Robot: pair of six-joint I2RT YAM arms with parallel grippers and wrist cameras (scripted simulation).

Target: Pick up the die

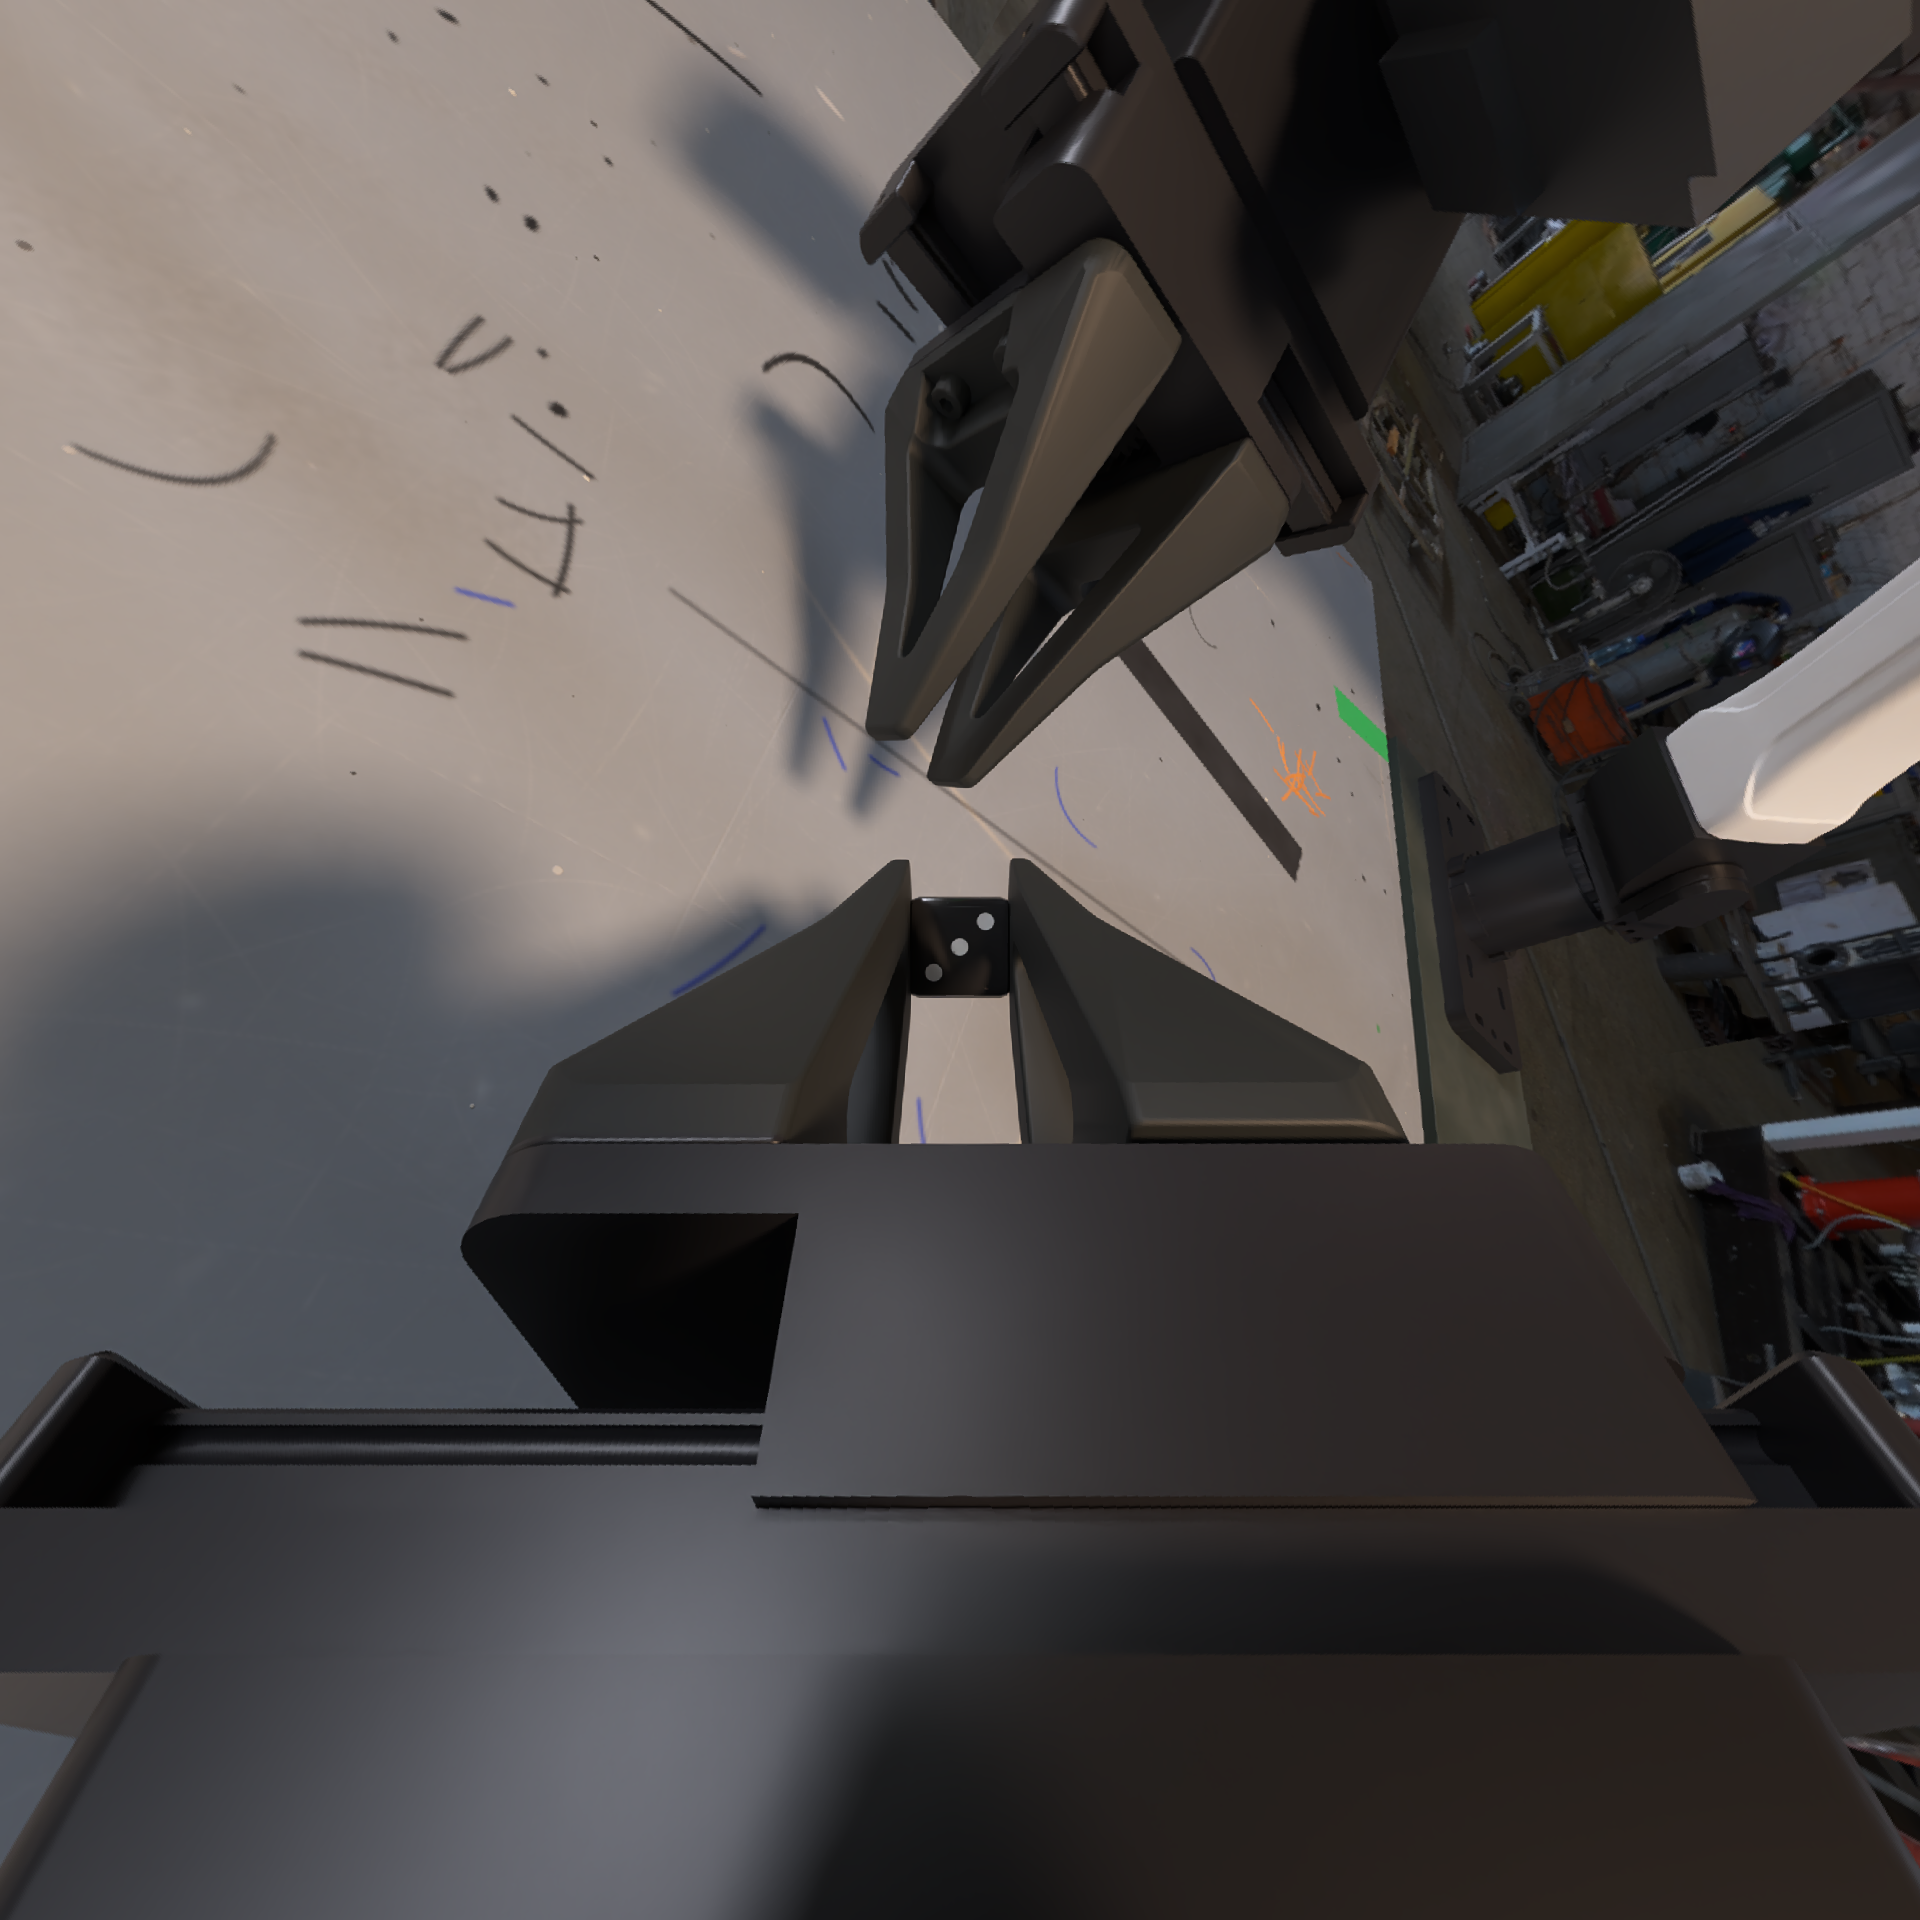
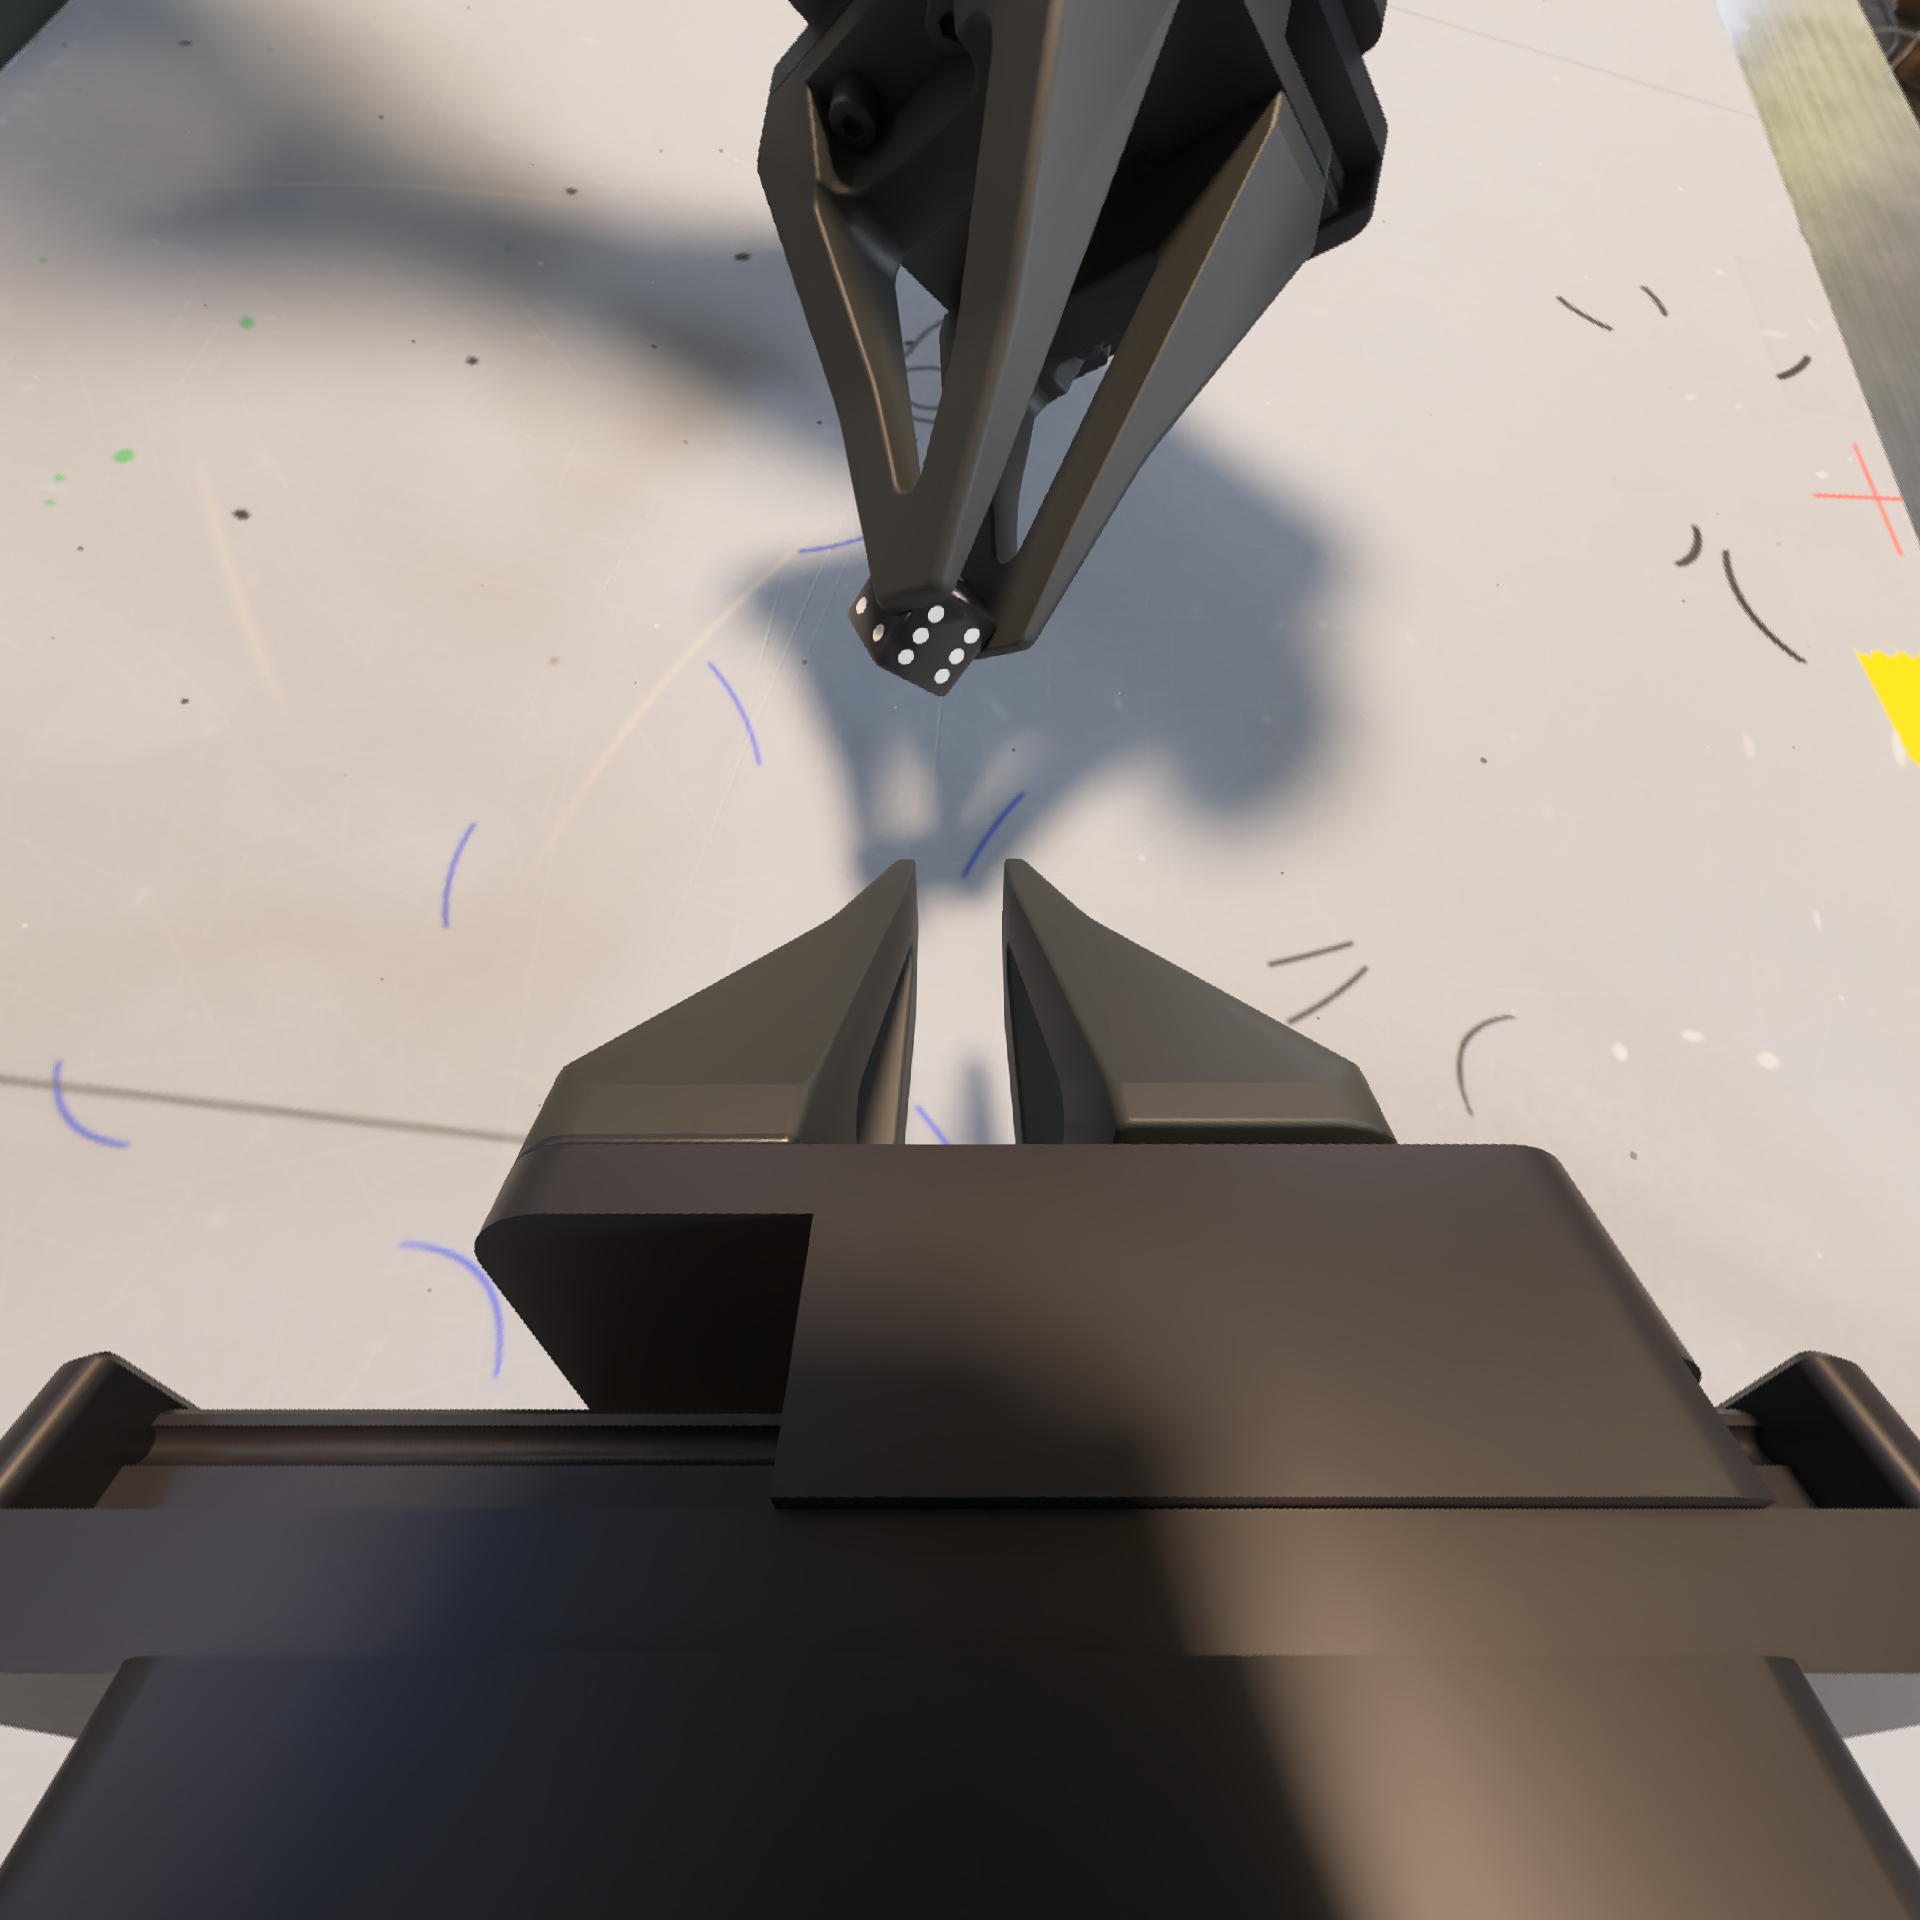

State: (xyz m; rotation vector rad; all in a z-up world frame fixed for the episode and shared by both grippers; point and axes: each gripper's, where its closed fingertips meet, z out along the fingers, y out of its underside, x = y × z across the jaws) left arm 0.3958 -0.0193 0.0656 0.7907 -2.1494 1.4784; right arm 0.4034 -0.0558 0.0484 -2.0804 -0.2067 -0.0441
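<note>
The die (image 1: 958,945) is black with white pips. My left gripper (image 1: 959,883) is shut on it, and the die sits between the fingertips. In the right wrist view the left gripper (image 2: 935,623) comes down from the top and holds the die (image 2: 925,644) above the table, with its shadow on the surface below. My right gripper (image 2: 958,883) is empty, its fingers drawn nearly together, a short way in front of the die. It also shows in the left wrist view (image 1: 920,750), pointing down toward the table.
The pale table (image 1: 416,727) carries pen marks and scratches. A dark strip (image 1: 1216,758), green tape (image 1: 1361,722) and yellow tape (image 2: 1891,696) lie near its edges. An arm base (image 1: 1496,914) stands beyond the table edge, with workshop clutter behind it.
</note>
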